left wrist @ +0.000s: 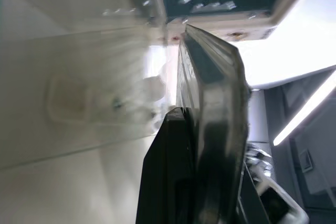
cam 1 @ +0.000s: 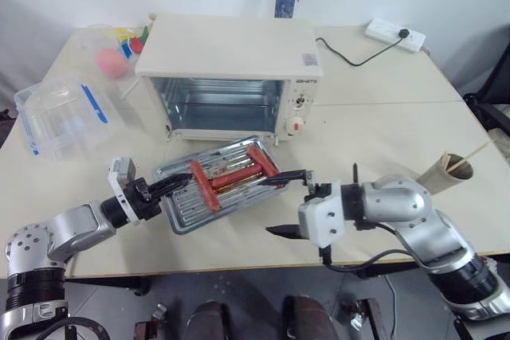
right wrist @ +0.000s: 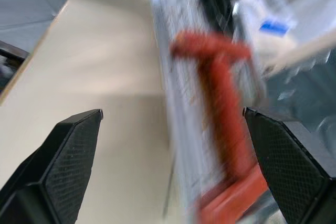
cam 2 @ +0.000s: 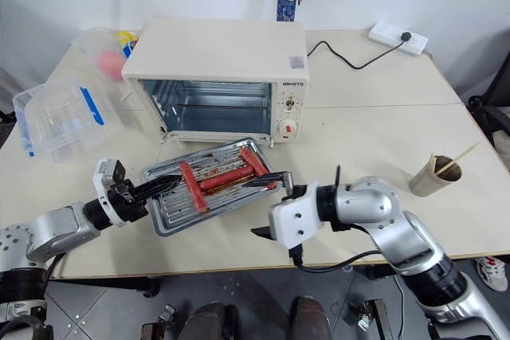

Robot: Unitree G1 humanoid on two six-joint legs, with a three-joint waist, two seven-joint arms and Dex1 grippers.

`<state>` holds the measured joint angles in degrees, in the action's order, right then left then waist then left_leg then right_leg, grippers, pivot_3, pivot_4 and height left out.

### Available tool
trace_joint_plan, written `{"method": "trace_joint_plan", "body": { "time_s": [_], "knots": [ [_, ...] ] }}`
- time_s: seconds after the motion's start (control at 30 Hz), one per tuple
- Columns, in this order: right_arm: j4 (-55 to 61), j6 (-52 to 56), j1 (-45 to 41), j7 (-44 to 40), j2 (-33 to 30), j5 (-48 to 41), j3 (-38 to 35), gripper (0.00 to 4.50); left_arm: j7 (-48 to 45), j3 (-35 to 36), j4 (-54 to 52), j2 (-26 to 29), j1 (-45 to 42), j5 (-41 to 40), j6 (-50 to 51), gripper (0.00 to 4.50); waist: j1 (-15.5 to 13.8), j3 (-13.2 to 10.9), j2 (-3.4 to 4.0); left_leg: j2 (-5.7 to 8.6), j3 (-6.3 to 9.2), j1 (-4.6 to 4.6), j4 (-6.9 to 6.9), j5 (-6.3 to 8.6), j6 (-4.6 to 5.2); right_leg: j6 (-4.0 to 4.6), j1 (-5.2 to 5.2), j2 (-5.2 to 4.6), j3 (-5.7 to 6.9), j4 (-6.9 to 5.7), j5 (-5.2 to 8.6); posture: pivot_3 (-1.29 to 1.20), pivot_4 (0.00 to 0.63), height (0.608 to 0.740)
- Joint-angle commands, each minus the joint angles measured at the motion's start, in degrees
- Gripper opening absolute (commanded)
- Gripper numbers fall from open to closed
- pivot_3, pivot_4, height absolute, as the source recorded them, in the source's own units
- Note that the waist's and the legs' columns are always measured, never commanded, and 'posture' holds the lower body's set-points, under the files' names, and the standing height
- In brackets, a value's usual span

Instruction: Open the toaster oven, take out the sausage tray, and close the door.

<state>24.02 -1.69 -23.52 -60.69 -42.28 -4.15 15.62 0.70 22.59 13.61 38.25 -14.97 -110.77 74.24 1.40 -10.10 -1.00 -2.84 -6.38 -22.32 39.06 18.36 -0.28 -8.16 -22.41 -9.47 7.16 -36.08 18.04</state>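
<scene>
Left claw (cam 1: 169, 187) was clamped on the near-left rim of the sausage tray (cam 1: 219, 183), black fingers pinched together over the metal lip; the left wrist view showed the tray edge running straight up between them. Right claw (cam 1: 288, 201) stood with its jaws wide apart, one finger reaching toward the tray's right end, the other hanging lower over the worktop (cam 1: 382, 129) edge. From the head views I could not tell whether the upper finger touched the tray or sat just beside it. The right wrist view showed both pads spread, with the red sausages (right wrist: 223, 98) and rack between them and farther off.

The tray was out of the toaster oven (cam 1: 231, 77), lying slantwise in front of the oven mouth, apparently over the lowered door (cam 1: 191, 134), of which only a strip of cream frame showed behind the tray. Oven cavity was open and bare. Clear plastic box (cam 1: 60, 117) with blue clips sat well apart on the robot's left; a paper cup (cam 1: 448, 171) with sticks stood near the right edge.

Judgement: the take-out step was nearly finished, tray drawn free but not yet parked clear of the door. Next move would call for setting the tray on bare worktop away from the door's swing, releasing the left claw, then bringing a claw under the door's handle to lift it closed.
</scene>
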Motion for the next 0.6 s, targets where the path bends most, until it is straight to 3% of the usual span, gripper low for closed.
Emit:
{"method": "trace_joint_plan", "body": {
  "time_s": [0.03, 0.2, 0.4, 0.6],
  "knots": [
    [-0.4, 1.9, 0.2, -0.7, -1.5, -3.1, -3.9, 3.54, -2.0, 2.8, -3.4, -0.9, 1.3, -2.2, -0.2, 0.00, 0.0, 0.0, 0.00, 0.00, -0.03, 0.00, 0.00, 0.00, 0.01, 0.00, 0.00, 0.00, -0.01, 0.03, 0.00, 0.00, 0.150, 0.740],
    [-6.9, 3.2, -0.6, -1.5, -3.5, -4.0, -7.0, 1.80, -2.5, 7.2, -6.6, -2.5, 4.7, -2.2, -1.0, 0.00, 0.0, 0.0, 0.00, 0.00, -0.08, 0.00, -0.01, 0.01, 0.02, 0.00, -0.01, 0.01, -0.04, 0.07, 0.00, 0.00, 0.150, 0.740],
    [-16.8, -0.4, -1.6, -0.4, -1.9, -2.1, -7.0, 0.02, -2.1, 13.4, -11.8, -5.7, 9.9, -2.2, -3.3, 0.00, 0.1, 0.0, 0.01, -0.01, -0.21, 0.02, -0.03, 0.02, 0.04, 0.00, -0.02, 0.02, -0.13, 0.10, 0.00, 0.00, 0.150, 0.740],
    [-27.8, -4.9, -3.8, 1.7, 4.1, 1.7, -3.2, 0.02, -0.7, 20.7, -18.1, -9.9, 16.7, -2.2, -7.2, 0.00, 0.2, 0.0, 0.02, -0.03, -0.26, 0.05, -0.04, 0.02, 0.04, 0.00, -0.04, 0.02, -0.18, 0.11, 0.00, 0.00, 0.150, 0.740]
  ]
}}
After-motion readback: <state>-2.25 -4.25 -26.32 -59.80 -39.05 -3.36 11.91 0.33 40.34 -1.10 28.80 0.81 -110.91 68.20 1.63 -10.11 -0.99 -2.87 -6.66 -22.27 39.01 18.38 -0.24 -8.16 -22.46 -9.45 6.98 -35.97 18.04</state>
